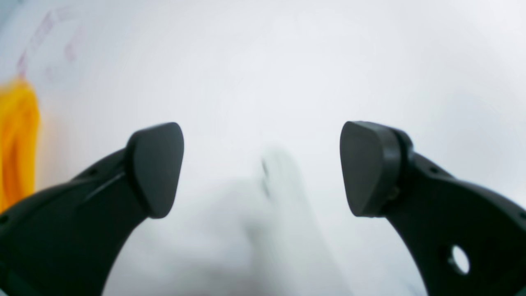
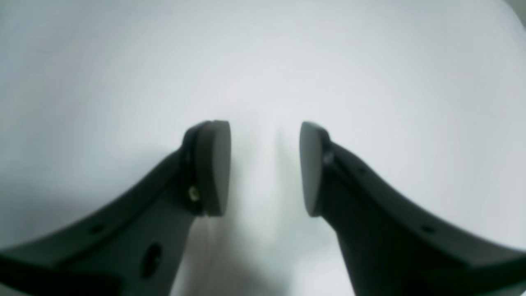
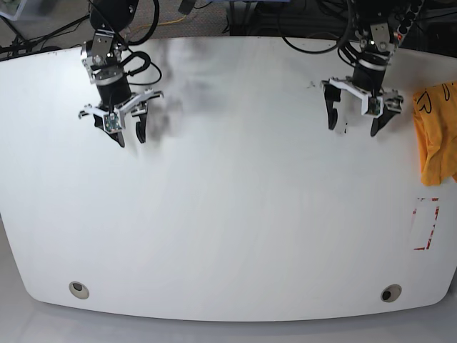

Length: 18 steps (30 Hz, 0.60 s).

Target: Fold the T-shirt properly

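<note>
The T-shirt [image 3: 437,136] lies bunched in an orange-yellow heap at the table's right edge, with thin black lines on its upper part. In the left wrist view the T-shirt [image 1: 16,144] is a blurred strip at the left border. My left gripper [image 3: 353,130] hangs over the bare table a short way left of the shirt, apart from it. Its jaws stand wide open and empty, as the left gripper [image 1: 261,168] shows in its own wrist view. My right gripper [image 3: 130,138] is at the far left, and the right gripper [image 2: 265,168] is partly open with only white table between its fingers.
The white table [image 3: 228,214] has a red rectangle marking [image 3: 426,224] near its right edge below the shirt. Two round holes [image 3: 79,289] [image 3: 390,293] sit near the front edge. Cables and dark equipment [image 3: 250,14] crowd the back behind the table.
</note>
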Each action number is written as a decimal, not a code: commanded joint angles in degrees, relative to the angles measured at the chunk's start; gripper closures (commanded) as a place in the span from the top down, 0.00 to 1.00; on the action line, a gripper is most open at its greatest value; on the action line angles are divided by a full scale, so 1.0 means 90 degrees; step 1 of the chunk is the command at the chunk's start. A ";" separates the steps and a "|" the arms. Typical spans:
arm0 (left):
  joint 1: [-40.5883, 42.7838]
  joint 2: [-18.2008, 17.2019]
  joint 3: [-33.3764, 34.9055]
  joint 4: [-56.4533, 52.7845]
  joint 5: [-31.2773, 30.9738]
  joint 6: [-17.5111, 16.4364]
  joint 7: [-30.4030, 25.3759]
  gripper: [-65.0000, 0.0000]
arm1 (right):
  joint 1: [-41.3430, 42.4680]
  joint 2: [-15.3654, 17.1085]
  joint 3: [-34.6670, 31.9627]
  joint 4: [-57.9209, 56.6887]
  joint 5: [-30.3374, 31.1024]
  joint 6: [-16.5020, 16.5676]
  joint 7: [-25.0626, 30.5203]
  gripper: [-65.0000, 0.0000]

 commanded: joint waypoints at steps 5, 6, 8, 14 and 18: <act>0.1283 0.0683 -0.0004 0.1071 -0.0117 0.0081 -0.0257 0.85 | -0.1150 0.0068 0.0039 0.0610 0.1212 0.0067 0.0183 0.40; 0.1528 0.0771 -0.0004 0.1169 -0.0117 0.0081 -0.0257 0.85 | -0.1404 0.0156 0.0039 0.0708 0.1359 0.0067 0.0183 0.40; 0.1957 0.0839 -0.0004 0.1305 -0.0127 0.0081 -0.0257 0.85 | -0.1843 0.0244 0.0029 0.0825 0.1573 0.0047 0.0183 0.40; 0.3032 0.0839 0.0133 0.1383 -0.0635 0.0081 -0.0247 0.85 | -0.2888 0.0381 0.0039 0.0864 0.2013 0.0086 0.0193 0.39; 0.3667 0.0839 0.0133 0.1364 -0.0996 0.0081 -0.0238 0.85 | -0.3641 0.0605 0.0000 0.0845 0.2286 0.0086 0.0193 0.39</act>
